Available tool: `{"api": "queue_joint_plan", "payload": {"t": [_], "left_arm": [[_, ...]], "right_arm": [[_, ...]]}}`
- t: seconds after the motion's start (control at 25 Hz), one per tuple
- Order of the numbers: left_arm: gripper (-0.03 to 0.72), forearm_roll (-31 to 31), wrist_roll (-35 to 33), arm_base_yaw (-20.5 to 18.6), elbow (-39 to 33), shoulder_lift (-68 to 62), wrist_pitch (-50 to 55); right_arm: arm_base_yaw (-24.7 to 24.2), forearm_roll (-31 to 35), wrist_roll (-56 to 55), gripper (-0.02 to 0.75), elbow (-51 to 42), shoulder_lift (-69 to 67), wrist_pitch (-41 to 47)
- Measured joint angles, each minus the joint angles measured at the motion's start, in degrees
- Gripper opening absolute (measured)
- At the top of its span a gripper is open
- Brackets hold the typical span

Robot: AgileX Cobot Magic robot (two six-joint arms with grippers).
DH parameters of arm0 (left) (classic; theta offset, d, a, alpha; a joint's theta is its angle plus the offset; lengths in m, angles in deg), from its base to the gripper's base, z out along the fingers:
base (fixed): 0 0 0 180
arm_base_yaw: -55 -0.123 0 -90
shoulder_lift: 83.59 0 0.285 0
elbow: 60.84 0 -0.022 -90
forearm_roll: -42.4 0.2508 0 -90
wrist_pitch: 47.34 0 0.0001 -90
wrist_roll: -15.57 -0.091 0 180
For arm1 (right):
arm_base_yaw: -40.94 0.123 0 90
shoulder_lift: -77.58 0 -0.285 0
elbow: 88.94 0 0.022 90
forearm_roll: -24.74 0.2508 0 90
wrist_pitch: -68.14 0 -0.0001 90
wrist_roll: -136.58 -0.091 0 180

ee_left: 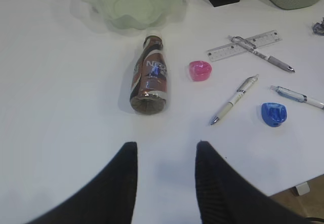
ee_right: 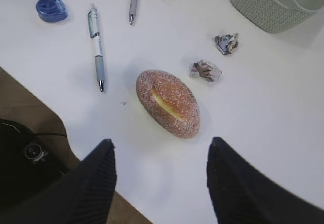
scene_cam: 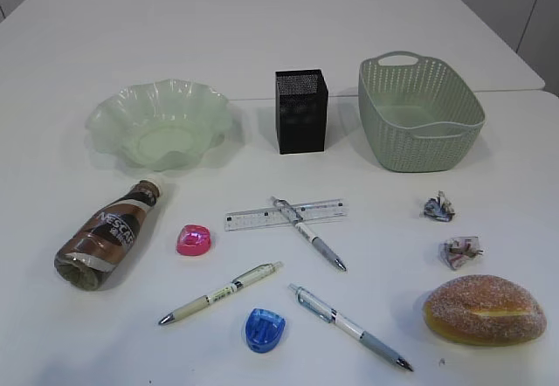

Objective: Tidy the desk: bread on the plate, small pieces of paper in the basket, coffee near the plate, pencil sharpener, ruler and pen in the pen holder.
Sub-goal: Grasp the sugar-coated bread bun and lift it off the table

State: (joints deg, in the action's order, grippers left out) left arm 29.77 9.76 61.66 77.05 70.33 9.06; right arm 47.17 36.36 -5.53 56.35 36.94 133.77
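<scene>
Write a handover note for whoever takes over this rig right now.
Left gripper: open, empty, above the desk short of the lying coffee.
Right gripper: open, empty, short of the bread.
Plate, pen holder and basket look empty.
Loose: ruler under one pen, two more pens, pink sharpener, blue sharpener, two paper wads.
Done: nothing. Left: everything.
</scene>
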Motion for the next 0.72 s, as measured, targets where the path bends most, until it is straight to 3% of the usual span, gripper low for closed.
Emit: {"api": "queue_joint_plan", "payload": {"t": [0.48,0.72], "left_arm": [[0.267,-0.38,0.0,0.0,0.0,0.0,-0.53],[0.267,-0.6,0.0,0.0,0.0,0.0,-0.67]], "right_arm": [[0.0,0.97,9.05,0.458,0.13,-1.56,2.14],[0.0,0.97,15.48,0.458,0.27,-9.13,2.08]]}}
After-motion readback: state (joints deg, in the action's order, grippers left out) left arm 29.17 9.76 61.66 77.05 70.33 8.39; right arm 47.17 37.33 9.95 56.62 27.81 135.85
